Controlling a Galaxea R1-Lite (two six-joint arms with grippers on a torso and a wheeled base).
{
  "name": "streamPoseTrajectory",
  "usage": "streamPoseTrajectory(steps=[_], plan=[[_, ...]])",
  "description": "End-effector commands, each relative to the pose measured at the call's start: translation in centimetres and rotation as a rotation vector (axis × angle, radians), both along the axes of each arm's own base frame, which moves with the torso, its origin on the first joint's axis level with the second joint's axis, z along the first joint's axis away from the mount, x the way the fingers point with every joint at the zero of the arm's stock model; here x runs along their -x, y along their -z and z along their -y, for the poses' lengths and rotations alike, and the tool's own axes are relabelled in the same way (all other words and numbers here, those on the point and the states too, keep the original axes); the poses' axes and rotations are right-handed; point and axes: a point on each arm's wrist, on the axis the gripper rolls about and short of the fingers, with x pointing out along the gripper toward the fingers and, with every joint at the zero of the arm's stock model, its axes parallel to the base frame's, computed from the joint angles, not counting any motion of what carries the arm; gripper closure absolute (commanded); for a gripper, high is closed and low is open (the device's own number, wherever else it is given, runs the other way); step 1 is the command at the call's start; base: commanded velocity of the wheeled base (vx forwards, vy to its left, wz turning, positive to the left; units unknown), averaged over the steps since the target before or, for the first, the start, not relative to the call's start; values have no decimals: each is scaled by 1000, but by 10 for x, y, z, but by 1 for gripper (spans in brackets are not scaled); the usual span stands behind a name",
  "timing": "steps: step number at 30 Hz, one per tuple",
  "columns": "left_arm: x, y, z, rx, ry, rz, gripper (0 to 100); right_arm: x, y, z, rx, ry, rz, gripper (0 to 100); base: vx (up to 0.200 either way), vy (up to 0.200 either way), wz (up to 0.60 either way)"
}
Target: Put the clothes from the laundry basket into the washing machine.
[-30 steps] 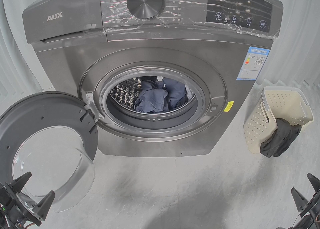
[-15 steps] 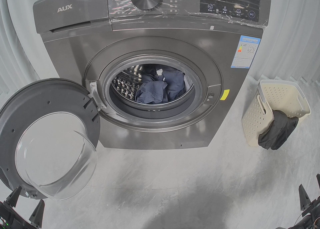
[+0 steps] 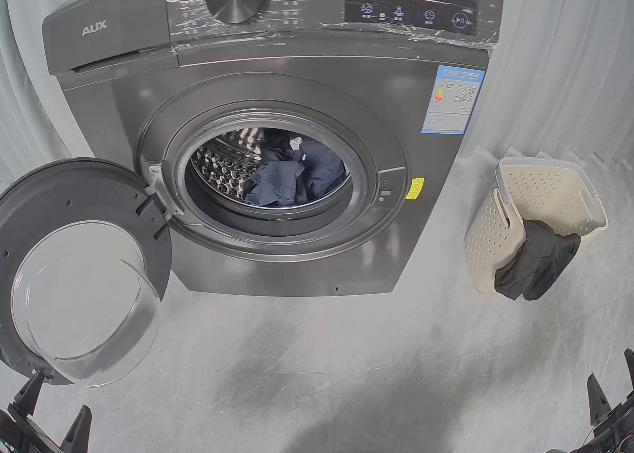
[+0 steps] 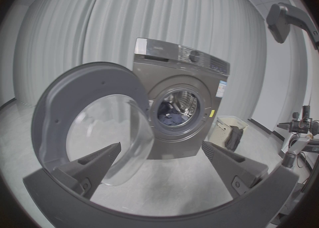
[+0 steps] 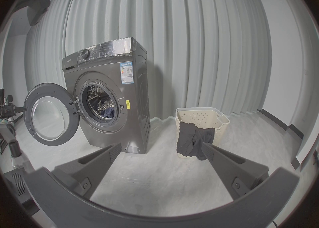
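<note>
Room: curtain (image 3: 561, 65) hanging behind.
Washing machine (image 3: 277, 81): standing open, blue clothes (image 3: 290, 174) lying inside.
Laundry basket (image 3: 487, 240): sitting right, dark garment (image 3: 535, 266) draping over rim.
Left gripper (image 4: 161, 145): gaping, empty.
Right gripper (image 5: 161, 145): gaping, empty.

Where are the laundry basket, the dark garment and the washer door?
laundry basket (image 3: 551, 187), head view, on its perforated inner wall.
dark garment (image 3: 535, 263), head view, on the part hanging over the rim.
washer door (image 3: 72, 193), head view, on its grey frame.

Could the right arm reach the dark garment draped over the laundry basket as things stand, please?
Probably yes: the right hand is open, and bare floor lies between it and the dark garment on the laundry basket.
</note>
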Motion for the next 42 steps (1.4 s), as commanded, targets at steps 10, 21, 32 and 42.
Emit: streamPoseTrajectory(steps=[10,21,32,42], plan=[[2,5,-3,-132,-162,-43,0,0,5,0,-2,-6,0,0,0,-200,0],[0,12,-3,-122,-124,-60,0,0,5,0,-2,-6,0,0,0,-200,0],[0,12,-3,-112,-124,-59,0,0,5,0,-2,-6,0,0,0,-200,0],[0,12,-3,-109,-123,-61,0,0,5,0,-2,-6,0,0,0,-200,0]])
